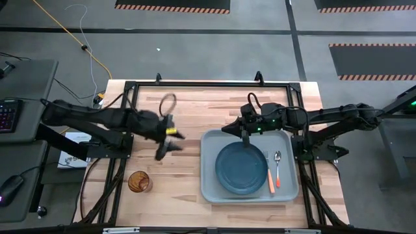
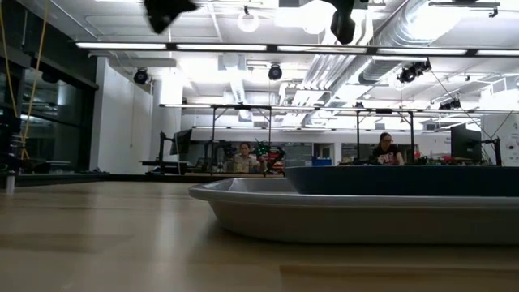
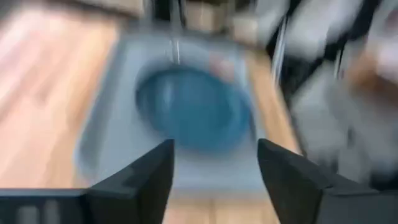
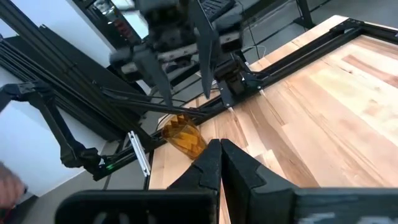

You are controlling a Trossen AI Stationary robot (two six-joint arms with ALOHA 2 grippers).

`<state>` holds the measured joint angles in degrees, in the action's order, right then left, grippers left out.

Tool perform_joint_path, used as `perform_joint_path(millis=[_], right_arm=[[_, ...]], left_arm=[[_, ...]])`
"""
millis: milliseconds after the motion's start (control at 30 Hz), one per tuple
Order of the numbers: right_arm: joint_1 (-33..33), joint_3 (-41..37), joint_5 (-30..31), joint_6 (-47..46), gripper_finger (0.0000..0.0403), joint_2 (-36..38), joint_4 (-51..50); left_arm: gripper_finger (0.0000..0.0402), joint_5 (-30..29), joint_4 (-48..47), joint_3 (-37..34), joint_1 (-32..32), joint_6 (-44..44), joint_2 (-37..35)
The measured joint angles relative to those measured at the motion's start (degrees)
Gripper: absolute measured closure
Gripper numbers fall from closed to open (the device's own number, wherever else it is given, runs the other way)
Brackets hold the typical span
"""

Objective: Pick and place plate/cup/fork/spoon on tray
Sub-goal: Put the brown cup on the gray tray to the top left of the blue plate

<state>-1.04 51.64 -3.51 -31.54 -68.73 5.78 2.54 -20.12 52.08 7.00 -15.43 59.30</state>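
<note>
The grey-blue tray [image 1: 211, 185] lies at the table's right front. On it are the teal plate [image 1: 242, 169], the orange-handled fork [image 1: 270, 177] and the spoon [image 1: 277, 164], side by side to the right of the plate. The amber cup [image 1: 138, 182] stands upright on the table at the left front; it also shows in the right wrist view [image 4: 183, 138]. My left gripper [image 1: 172, 144] is open and empty in the air between cup and tray, facing the tray [image 3: 106, 130]. My right gripper [image 1: 245, 136] is shut and empty over the tray's far edge.
Bare wood lies between the cup and the tray and across the far half of the table. A black frame [image 1: 195, 84] runs along the table's edges. In the low view the tray [image 2: 324, 212] and plate [image 2: 405, 180] fill the right side. People sit in the room beyond.
</note>
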Motion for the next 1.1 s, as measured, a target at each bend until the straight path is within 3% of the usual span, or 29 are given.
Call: perform_joint_path(millis=[167, 333, 600, 700, 1100], right_arm=[[0.00, 0.00, 0.02, -0.06, 0.0402, 0.00, -0.72], [0.00, 0.00, 0.02, 0.08, 0.0402, 0.00, -1.47], [0.00, 0.00, 0.02, 0.07, 0.0402, 0.00, -4.21], [0.00, 0.00, 0.02, 0.05, 0.0402, 0.00, -4.33], [0.00, 0.00, 0.05, -0.99, 0.0402, 0.00, -4.44]], left_arm=[[0.0128, -0.04, -27.56, 5.61, 7.19, -0.87, 0.47], [0.0105, 1.92, -40.05, 5.65, 18.24, -10.38, 0.49], [0.0106, -7.92, -44.25, 5.39, 36.67, -22.09, 0.90], [0.0105, -9.06, -45.27, 3.00, 41.01, -25.41, 2.22], [0.0106, -7.34, -37.33, -6.89, 43.06, -29.55, 10.04]])
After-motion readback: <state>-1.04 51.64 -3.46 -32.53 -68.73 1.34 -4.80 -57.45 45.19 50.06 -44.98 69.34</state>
